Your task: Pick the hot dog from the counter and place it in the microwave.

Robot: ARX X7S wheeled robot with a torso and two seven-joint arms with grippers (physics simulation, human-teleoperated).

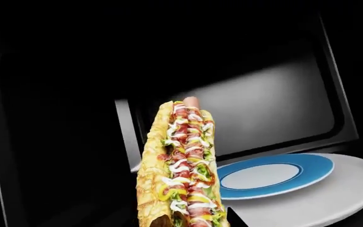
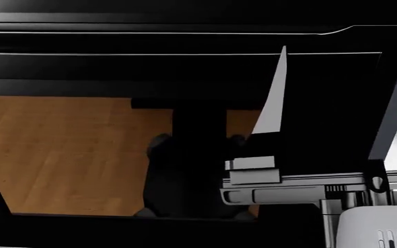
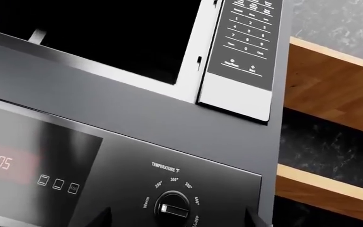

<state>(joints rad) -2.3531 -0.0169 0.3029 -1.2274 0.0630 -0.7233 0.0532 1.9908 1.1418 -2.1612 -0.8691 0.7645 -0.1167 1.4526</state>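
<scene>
Sausage and bun fill my left wrist view: the hot dog [image 1: 183, 175] stands close to the lens, its near end cut off, so I judge my left gripper holds it though its fingers are hidden. Beyond lies a blue plate [image 1: 276, 175] on a white turntable [image 1: 332, 198] inside the dark microwave [image 1: 263, 94]. My right gripper's tips barely show; I cannot tell its state.

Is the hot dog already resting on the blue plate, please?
No, the hot dog stands upright beside the blue plate, which lies bare on the white turntable.
</scene>
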